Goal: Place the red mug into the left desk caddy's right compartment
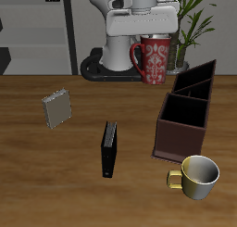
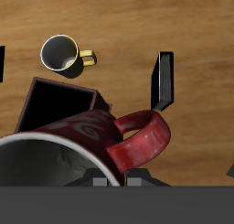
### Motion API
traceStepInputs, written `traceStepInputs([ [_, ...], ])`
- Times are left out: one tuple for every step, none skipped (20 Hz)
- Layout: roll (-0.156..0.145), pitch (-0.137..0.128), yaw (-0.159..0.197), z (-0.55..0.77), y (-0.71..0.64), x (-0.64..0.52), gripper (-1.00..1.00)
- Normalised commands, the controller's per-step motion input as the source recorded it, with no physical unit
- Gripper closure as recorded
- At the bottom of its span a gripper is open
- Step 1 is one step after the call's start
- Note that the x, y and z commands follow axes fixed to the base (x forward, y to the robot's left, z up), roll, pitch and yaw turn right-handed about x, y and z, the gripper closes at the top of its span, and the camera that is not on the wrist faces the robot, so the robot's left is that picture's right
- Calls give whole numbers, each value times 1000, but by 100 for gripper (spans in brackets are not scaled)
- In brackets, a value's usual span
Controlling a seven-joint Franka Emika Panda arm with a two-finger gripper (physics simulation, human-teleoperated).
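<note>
The red mug [image 1: 154, 60], dark red with a pale pattern, hangs in the air above the back of the table, upright, with my gripper [image 1: 153, 41] shut on its rim from above. In the wrist view the red mug [image 2: 69, 150] fills the foreground, handle [image 2: 144, 141] out to one side, and my gripper [image 2: 114, 178] shows only as finger ends at its rim. The left desk caddy [image 1: 183, 129], a dark brown box with inner dividers, stands nearer the table's front edge than the mug and apart from it. Its open slots [image 2: 59, 104] are empty. Which slot is the right compartment I cannot tell.
A cream-yellow mug [image 1: 198, 174] [image 2: 61, 54] stands just in front of the caddy near the front edge. A thin black book [image 1: 109, 148] [image 2: 164, 80] stands upright mid-table. A grey book [image 1: 56, 108] stands farther off. The robot's base [image 1: 116, 55] is close behind the held mug.
</note>
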Motion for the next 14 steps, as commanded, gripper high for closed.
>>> traceStepInputs([
  [-63,77,-67,-112,166,363,100],
  [-3,48,-6,-119,231,244,100],
  [-42,83,-4,-130,230,241,100],
  [-61,34,2,-50,260,216,100],
  [93,67,7,-58,363,237,100],
  [-90,30,-45,-18,200,205,100],
  [-69,-3,0,5,322,135,100],
  [19,30,-15,-60,409,183,100],
  [41,44,-15,-52,112,139,100],
  [-154,15,-53,-108,422,183,100],
  [116,70,53,-184,559,136,100],
  [0,0,0,21,-173,86,100],
  [-153,21,22,-100,258,80,100],
  [93,-6,7,-58,351,102,100],
])
